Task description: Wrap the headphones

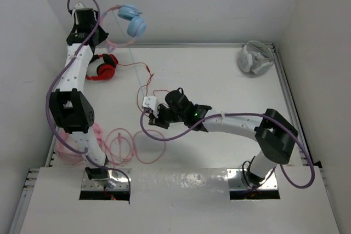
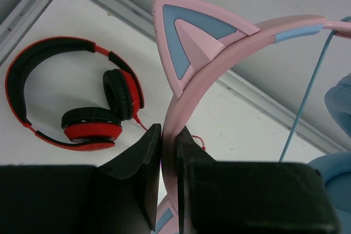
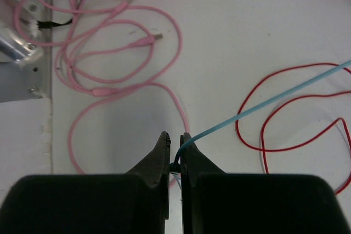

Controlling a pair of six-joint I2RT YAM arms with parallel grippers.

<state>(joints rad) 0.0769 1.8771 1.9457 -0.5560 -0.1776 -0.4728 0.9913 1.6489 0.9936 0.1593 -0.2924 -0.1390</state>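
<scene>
- White walls (image 1: 181,4) enclose a white table (image 1: 219,80), at whose near edge both arms are bolted.
- At the back left corner the headphones (image 1: 131,20) are held up off the table by the left gripper (image 2: 169,135).
- Its jaws are pressed together on the pink headband (image 2: 230,42), just below a pink and blue cat ear (image 2: 186,42).
- The light blue ear cups (image 1: 136,26) are seen hanging to the right of that arm, in front of the rear wall.
- A thin light blue cable (image 3: 274,100) is stretched from the headphones down to the middle of the table.
- There it is pinched between the closed jaws of the right gripper (image 3: 174,141), low over the surface.
- Red-and-black headphones (image 2: 90,130) are laid flat on the table below the raised set, near the left wall.
- A pink cable (image 3: 98,90) is spread in loose loops near the left arm's base.
- A pale rounded object (image 1: 256,57), possibly another headset, is seen at the back right corner.
</scene>
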